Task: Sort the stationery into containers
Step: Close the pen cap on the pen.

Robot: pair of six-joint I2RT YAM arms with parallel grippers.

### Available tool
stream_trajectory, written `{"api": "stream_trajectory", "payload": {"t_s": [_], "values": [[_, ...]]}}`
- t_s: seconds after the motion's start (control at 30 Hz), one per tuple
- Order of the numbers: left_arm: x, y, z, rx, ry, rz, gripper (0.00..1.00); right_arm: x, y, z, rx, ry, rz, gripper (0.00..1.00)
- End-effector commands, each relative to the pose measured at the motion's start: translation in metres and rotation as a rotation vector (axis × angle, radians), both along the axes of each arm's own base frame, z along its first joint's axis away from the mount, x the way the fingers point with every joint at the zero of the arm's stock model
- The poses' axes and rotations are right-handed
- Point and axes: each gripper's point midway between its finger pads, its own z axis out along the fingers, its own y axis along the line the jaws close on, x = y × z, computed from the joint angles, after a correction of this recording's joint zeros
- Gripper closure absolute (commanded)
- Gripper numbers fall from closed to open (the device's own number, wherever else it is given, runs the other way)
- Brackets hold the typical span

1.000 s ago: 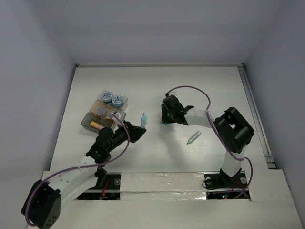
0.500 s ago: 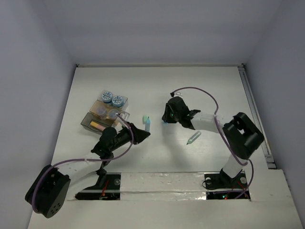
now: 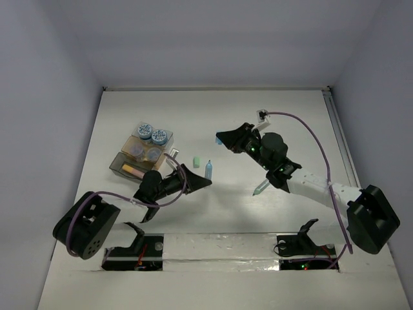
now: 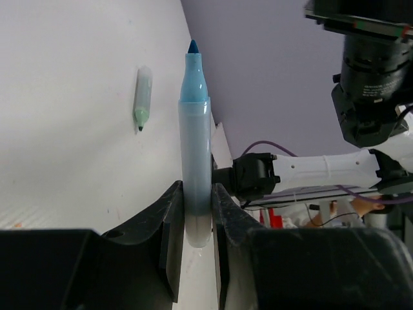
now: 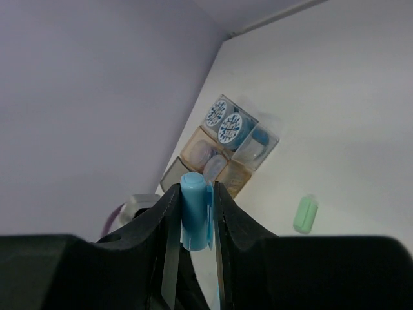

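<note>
— White surface (image 3: 129, 103), pale lilac walls (image 3: 58, 77) on three sides. Over on the left?
— Three containers, one clear, one brown-tinted, one greyish, pressed together. Two patterned-top tubs (image 3: 152, 134) at the far end, two paler round tops just nearer, an orange stick (image 3: 132, 169) in the nearest compartment.
— Left fingers (image 4: 169, 239)?
— Pinched tight on a blue marker (image 4: 195, 129), low on the barrel, bare tip pointing away. Just right of the containers, near them.
— Right fingers (image 5: 166, 245)?
— Closed snugly on a blue cap (image 5: 193, 206); open end or shut end, impossible to tell. Up over the middle of the surface, beyond the marker and apart from it.
— Anything loose?
— A green cap (image 3: 195, 161) lying on the surface, just beside the blue marker's tip as seen from above. Also a green marker (image 3: 261, 188), pale barrel, dark tip bare, flat on the surface below the right arm (image 3: 310, 184), well apart from the containers. Both clear of either pair of fingers.
</note>
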Motion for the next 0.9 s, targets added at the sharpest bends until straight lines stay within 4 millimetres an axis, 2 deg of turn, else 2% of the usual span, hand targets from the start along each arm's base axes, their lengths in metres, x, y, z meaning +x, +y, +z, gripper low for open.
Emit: {"api": "stream_trajectory", "payload": {"t_s": [0.0,0.2,0.33,0.47,0.87], "values": [[-0.022,0.004,0.116,-0.348,-0.367,-0.076,1.00,-0.010,0.007,0.037,0.106,-0.094,0.069,0.99],[-0.030,0.002,0.130,-0.364,-0.427,-0.084,1.00,-0.015,0.013,0.029,0.122,-0.091,0.114,1.00],[-0.027,-0.001,0.131,-0.316,-0.452,-0.065,1.00,-0.018,0.017,0.026,0.126,-0.089,0.140,1.00],[-0.032,-0.001,0.142,-0.294,-0.534,-0.054,1.00,-0.019,0.022,0.019,0.136,-0.060,0.168,1.00],[-0.032,-0.002,0.141,-0.300,-0.518,-0.059,1.00,-0.026,0.018,0.036,0.186,-0.087,0.176,1.00]]}}
